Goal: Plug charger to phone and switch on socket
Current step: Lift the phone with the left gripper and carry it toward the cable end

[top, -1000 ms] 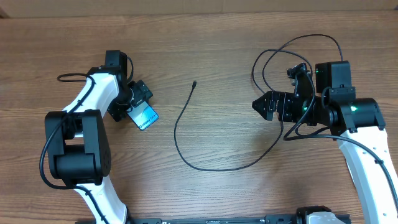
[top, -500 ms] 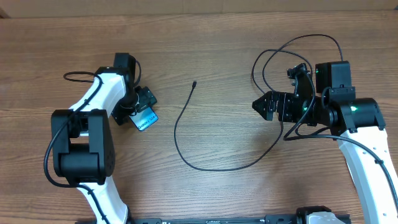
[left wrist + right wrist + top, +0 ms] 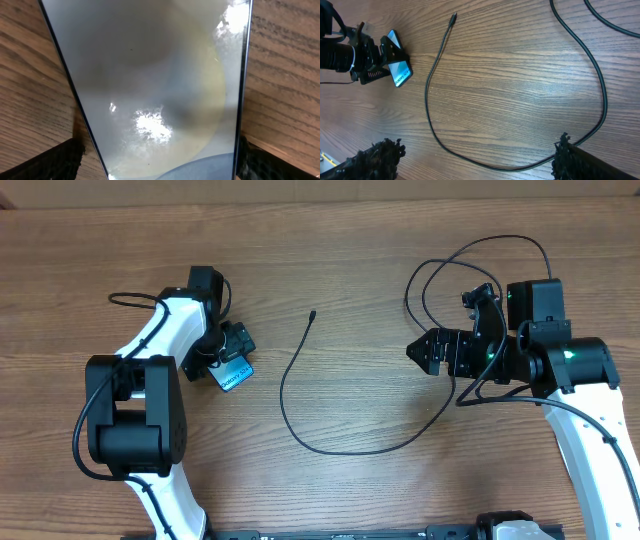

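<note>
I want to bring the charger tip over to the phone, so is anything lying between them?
Nothing visible does. Only bare table lies between the charger tip and the phone, which lies between the left gripper's open fingers.

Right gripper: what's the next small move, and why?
Probably move the right gripper toward the charger's connector tip and close on the cable just behind it. The left gripper is open around the phone. The right gripper is open and empty, and the tip lies free on the table.
</note>
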Controlling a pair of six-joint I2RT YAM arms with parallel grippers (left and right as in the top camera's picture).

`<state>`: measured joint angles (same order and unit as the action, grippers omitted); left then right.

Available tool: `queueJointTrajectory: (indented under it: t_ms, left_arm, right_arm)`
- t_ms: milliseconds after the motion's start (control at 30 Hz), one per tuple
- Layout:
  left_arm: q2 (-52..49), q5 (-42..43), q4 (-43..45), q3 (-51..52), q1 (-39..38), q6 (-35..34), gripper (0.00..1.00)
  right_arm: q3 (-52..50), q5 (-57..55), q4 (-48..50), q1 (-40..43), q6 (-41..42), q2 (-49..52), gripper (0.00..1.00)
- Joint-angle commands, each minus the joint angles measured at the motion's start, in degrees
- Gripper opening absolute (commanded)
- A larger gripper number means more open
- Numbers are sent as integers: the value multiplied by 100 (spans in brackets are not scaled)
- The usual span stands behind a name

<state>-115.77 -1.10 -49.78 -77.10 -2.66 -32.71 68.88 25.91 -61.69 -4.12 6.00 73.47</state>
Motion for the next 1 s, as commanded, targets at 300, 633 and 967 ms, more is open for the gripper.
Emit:
queueJointTrajectory:
  t_ms: [300, 633, 967]
  left_arm:
    - [-210, 374, 13, 125, -37, -610, 90]
    - [-210, 26, 188, 125, 13, -608, 100]
    - [-210, 118, 330, 125, 337, -212, 100]
  right_arm:
    - [-31, -44, 7, 2, -13, -4, 100]
    - [-31, -44, 2, 2, -13, -4, 100]
    - [-31, -42, 0, 2, -11, -4, 100]
